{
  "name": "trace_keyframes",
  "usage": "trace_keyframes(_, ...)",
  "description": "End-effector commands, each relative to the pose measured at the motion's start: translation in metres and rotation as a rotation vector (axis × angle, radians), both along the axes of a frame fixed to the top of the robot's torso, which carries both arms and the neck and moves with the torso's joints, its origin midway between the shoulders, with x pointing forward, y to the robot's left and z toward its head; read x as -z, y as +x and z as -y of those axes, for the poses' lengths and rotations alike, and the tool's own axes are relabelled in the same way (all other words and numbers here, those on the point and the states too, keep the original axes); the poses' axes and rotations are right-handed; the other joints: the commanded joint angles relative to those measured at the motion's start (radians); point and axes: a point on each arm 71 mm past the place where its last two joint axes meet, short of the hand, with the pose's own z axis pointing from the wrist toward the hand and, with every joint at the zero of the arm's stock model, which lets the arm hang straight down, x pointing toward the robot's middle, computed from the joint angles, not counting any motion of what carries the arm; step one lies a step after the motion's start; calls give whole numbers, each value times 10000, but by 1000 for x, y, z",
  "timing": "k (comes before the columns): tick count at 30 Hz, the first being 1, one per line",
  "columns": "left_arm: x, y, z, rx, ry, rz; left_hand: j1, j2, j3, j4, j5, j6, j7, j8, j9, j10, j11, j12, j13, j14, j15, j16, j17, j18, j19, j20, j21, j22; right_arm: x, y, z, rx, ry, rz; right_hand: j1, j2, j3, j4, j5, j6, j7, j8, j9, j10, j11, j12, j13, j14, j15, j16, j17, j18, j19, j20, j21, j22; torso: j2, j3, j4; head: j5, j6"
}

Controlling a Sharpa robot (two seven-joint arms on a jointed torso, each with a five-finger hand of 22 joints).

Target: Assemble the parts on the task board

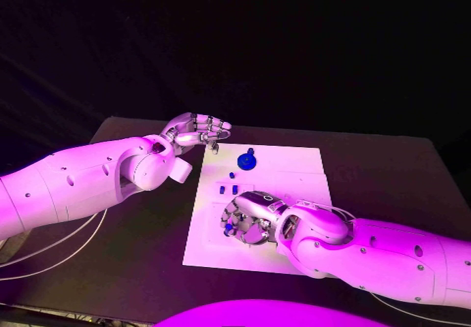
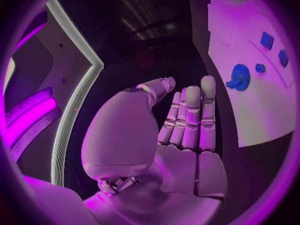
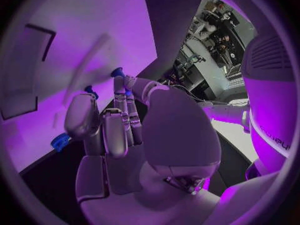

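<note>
We see the right robot hand (image 1: 248,218) low over the white task board (image 1: 295,163), fingers pinching a small blue part (image 3: 117,72). Left robot hand (image 1: 197,129) off the board's far corner, fingers together, empty. Blue gear (image 1: 246,161) on board

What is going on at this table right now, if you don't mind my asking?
The robot is assembling small blue parts on the white task board. Its right hand is down over the board's near half, fingers curled around a small blue piece. Its left hand hovers at the board's far left corner, holding nothing. A blue gear lies on the board's far part.
</note>
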Motion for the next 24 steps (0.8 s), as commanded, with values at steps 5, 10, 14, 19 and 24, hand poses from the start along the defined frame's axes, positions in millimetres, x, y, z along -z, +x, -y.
trace_keyframes(5,-1,-1,2,155,-76,21,-95,26,18,61,60,-87,214,60,-14,-68,20,37,-2,-54,18,31,-9,76,-10,83,-42,-15,7,-1,1,-60,-441,-187,-427,-224,-140,-143,96,-523,93,-244,524,-142,37,-154,66,359,86,14,27,-146,-88,83,-97,19,-1,1,-4,0,2)
trace_keyframes(10,-1,-1,2,156,-72,13,-95,26,18,61,60,-87,214,60,-14,-68,20,37,-2,-54,18,31,-9,76,-10,83,-42,-15,7,-1,2,20,-382,-162,-629,-388,-277,-166,206,-759,126,-459,439,-150,64,-201,125,352,112,13,9,-136,-101,113,-147,15,-3,3,-3,1,26)
trace_keyframes(14,-1,-1,2,160,-68,2,-111,36,24,80,63,-123,216,106,-16,-109,23,88,3,-69,24,51,-18,79,-11,92,-64,-35,6,-1,3,77,-308,-124,-700,-466,-337,-185,275,-911,126,-583,391,-145,66,-219,159,350,115,16,8,-128,-110,122,-187,4,-2,5,-5,-10,27)
trace_keyframes(19,-1,-1,2,161,-67,0,-111,36,24,80,63,-123,216,106,-16,-109,23,88,3,-69,24,51,-18,79,-11,92,-64,-35,5,-2,3,114,-187,-74,-746,-533,-384,-217,302,-1133,122,-749,326,-184,67,-239,198,343,117,8,-18,-126,-105,127,-207,8,1,9,-4,-9,48)
trace_keyframes(24,-1,-1,1,160,-63,-6,-111,36,24,80,63,-123,216,106,-16,-109,23,88,3,-69,24,51,-18,79,-11,92,-64,-35,2,-3,5,198,88,34,-810,-615,-450,-249,323,-1608,161,-1054,210,-229,46,-220,268,341,107,9,-27,-123,-91,127,-233,19,-1,10,-4,-17,49)
